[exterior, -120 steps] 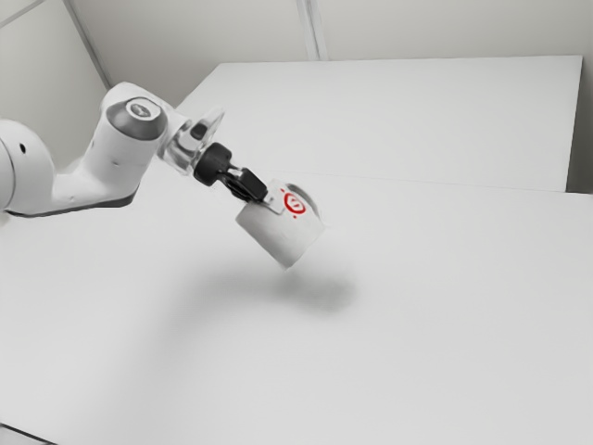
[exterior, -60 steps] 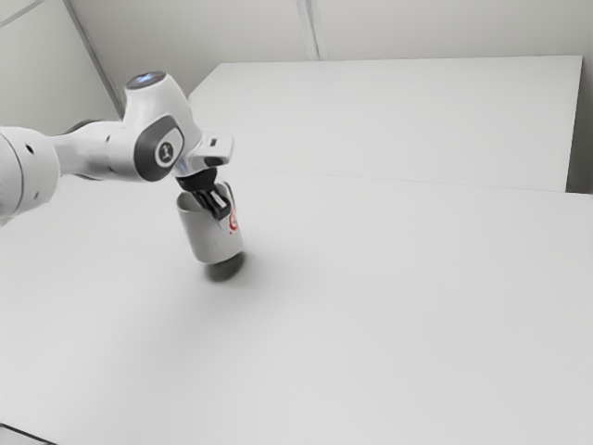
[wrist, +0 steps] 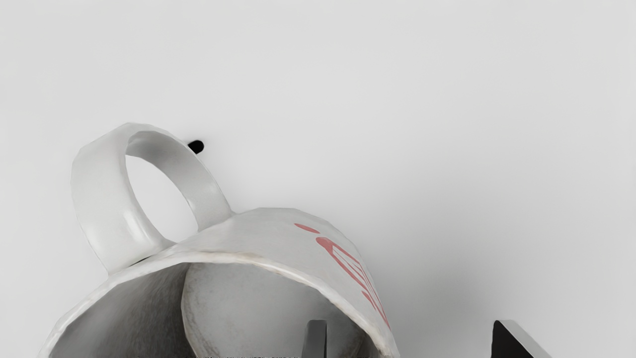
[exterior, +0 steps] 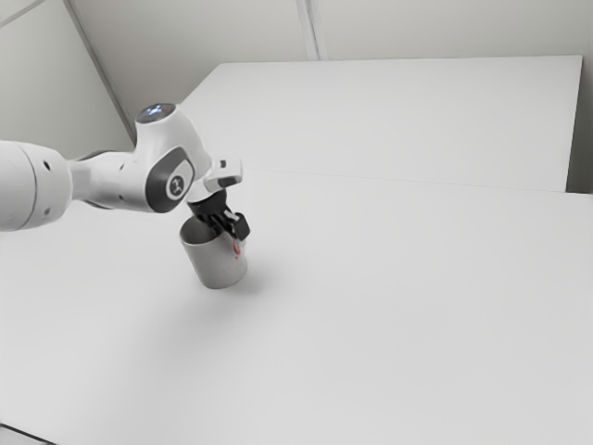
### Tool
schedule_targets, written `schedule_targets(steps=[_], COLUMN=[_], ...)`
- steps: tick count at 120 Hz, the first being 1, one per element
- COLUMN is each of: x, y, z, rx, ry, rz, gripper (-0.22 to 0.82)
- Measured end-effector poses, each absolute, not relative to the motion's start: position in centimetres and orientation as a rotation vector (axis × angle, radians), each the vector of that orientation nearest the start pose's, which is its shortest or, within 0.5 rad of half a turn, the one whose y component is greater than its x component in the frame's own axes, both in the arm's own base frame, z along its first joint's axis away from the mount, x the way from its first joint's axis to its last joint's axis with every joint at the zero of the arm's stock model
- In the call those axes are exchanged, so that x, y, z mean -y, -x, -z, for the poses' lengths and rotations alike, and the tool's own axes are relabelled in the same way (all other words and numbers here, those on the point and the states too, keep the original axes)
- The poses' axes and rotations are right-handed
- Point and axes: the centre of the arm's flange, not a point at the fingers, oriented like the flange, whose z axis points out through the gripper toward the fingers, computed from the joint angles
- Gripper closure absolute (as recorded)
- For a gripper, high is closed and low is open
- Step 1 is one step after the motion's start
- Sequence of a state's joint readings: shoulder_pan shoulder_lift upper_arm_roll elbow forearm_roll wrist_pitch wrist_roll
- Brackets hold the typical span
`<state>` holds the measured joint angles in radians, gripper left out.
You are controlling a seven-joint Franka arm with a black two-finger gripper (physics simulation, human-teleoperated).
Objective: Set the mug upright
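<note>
The white mug [exterior: 219, 266] stands about upright on the table [exterior: 389, 306], its mouth facing up and its base against the surface in the exterior view. At its rim is my gripper [exterior: 229, 228], pointing down from above. In the wrist view my gripper [wrist: 410, 338] is open astride the wall of the mug [wrist: 278, 231]: one finger [wrist: 315, 340] is inside the mouth, the other [wrist: 512, 343] is outside with a gap to the wall. The handle [wrist: 102, 199] and part of the red print are visible there. The lower part of the mug is hidden in the wrist view.
A raised white panel [exterior: 398, 116] stands behind the table in the exterior view. A small dark spot [wrist: 197, 146] appears beside the handle in the wrist view.
The mug was held tilted in the air, then turned mouth up and moved toward the exterior view's left and down onto the table. My gripper has opened around its wall.
</note>
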<state>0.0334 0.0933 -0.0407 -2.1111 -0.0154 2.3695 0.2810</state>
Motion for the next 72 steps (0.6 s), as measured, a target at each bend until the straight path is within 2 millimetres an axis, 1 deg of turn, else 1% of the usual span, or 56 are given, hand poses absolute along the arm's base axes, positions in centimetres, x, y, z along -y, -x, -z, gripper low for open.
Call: schedule_targets(steps=[6,18,26,47,52,56,62,72], x=[0.5,0.5,0.6,0.4,0.2,0.0,-0.3,-0.6], y=[-57.4,-58.7,-59.5,-59.5,-59.4,-59.1,-58.8,-58.4], z=[-41.4,-48.6,-52.7,-60.9,-62.3,-62.9,-63.0,-62.8], rx=[-0.4,-0.352,-0.335,-0.305,-0.297,-0.29,-0.279,-0.262], ry=[3.103,3.12,3.132,3.154,3.155,3.158,3.165,3.174], rz=[0.308,0.396,0.408,0.383,0.371,0.347,0.301,0.23], gripper=[0.2,0.13,0.09,0.04,0.03,0.03,0.02,0.02])
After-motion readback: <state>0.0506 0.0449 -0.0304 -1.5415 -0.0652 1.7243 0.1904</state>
